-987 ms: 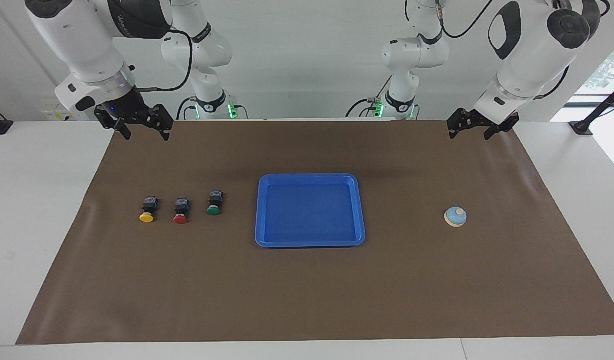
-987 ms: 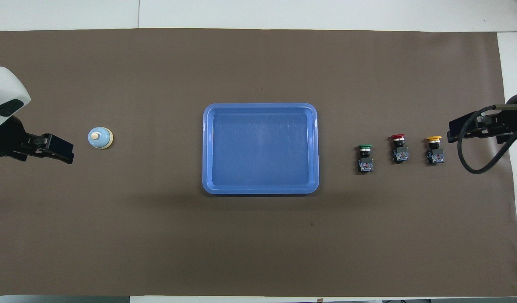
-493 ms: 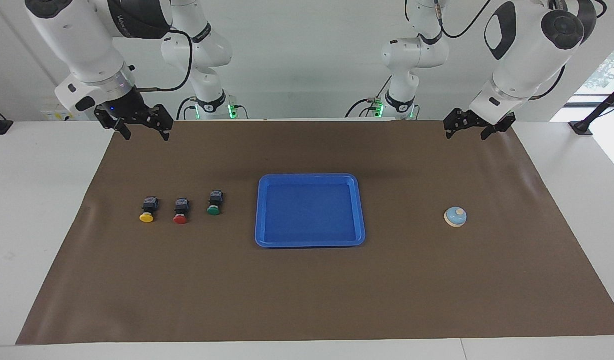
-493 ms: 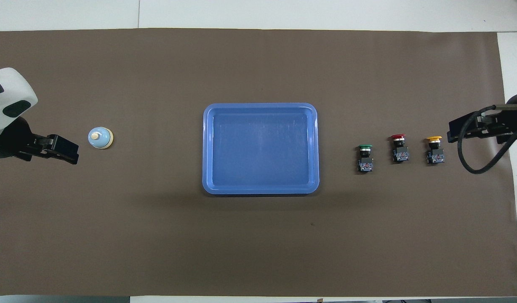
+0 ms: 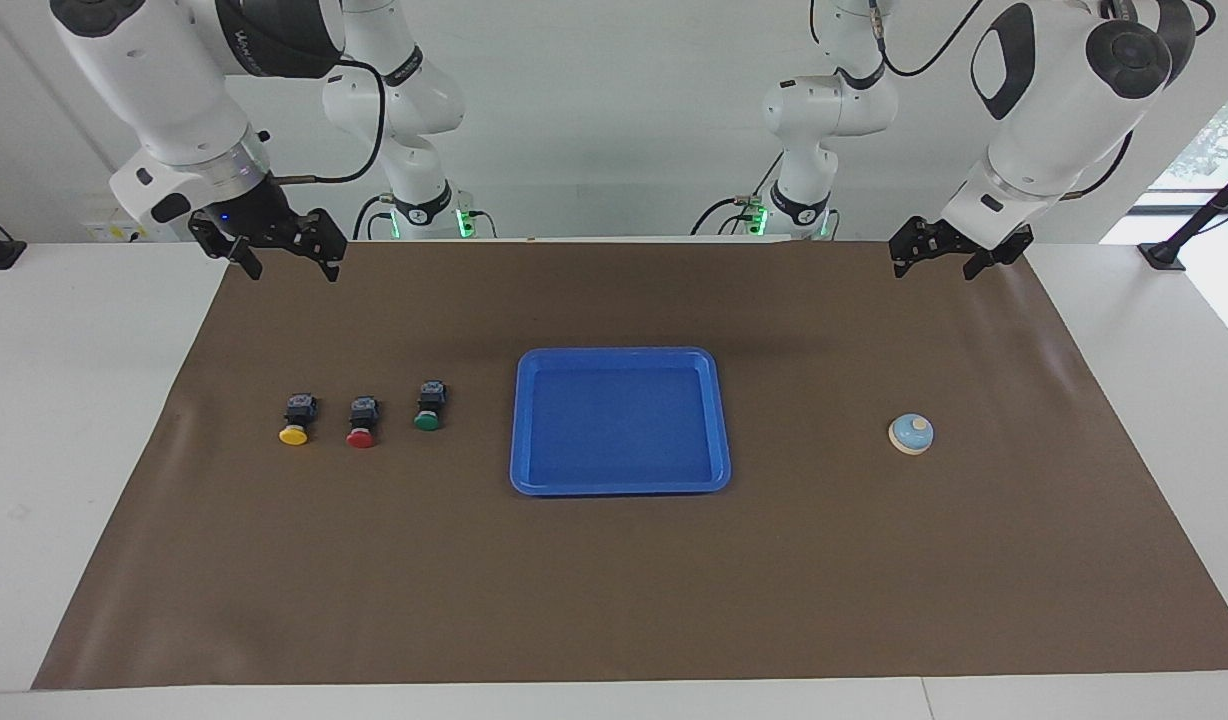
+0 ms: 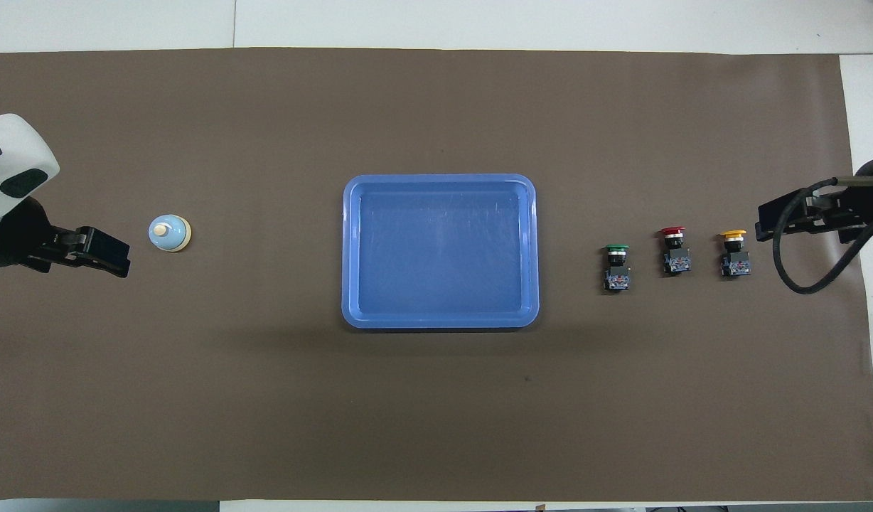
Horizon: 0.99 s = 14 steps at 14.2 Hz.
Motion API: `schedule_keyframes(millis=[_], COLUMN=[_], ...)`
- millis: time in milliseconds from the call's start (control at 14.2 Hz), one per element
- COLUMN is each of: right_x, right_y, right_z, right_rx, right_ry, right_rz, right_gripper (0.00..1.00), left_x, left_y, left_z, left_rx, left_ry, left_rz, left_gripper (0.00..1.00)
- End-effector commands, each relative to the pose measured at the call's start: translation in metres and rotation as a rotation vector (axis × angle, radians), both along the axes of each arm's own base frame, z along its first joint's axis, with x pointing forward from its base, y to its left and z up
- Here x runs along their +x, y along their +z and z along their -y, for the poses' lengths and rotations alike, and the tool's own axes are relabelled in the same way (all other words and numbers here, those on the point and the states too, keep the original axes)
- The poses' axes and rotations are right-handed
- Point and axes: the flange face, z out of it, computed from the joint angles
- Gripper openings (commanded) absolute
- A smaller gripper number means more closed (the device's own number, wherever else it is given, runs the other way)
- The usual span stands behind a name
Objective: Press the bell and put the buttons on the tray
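Mid-mat: tray [image 5: 620, 485], no btns.

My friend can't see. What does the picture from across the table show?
A blue tray lies in the middle of a brown mat, with nothing in it. Yellow, red and green buttons sit toward the right arm's end, a bell toward the left arm's. The right gripper and left gripper are open.

The tray [image 5: 620, 358] looks like smooth, slightly glossy blue plastic. The mat [image 5: 614, 590] is matt brown, paper-like, on a smooth white table [image 5: 74, 400].
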Motion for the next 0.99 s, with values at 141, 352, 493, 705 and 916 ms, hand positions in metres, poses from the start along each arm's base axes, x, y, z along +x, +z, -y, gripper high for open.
schedule_keyframes(millis=[141, 352, 493, 705, 916], right_x=[-0.008, -0.008, -0.009, 0.002, 0.029], right_y=[0.001, 0.003, 0.006, -0.020, -0.071], right_z=[0.002, 0.005, 0.013, 0.034, 0.076], right_rx=[0.022, 0.021, 0.020, 0.016, 0.016], right_ry=[0.013, 0.013, -0.003, -0.041, -0.055], right_rz=[-0.003, 0.000, 0.023, 0.097, 0.095], right_gripper=[1.00, 1.00, 1.00, 1.00, 1.00], left_x=[-0.002, -0.002, -0.002, -0.002, -0.002], left_y=[0.006, 0.006, 0.006, 0.006, 0.006], left_z=[-0.001, -0.002, -0.002, -0.002, -0.002], left_rx=[0.011, 0.011, 0.011, 0.011, 0.011], left_ry=[0.010, 0.012, 0.012, 0.012, 0.012], left_rz=[0.004, 0.005, 0.005, 0.005, 0.002], left_gripper=[1.00, 1.00, 1.00, 1.00, 1.00])
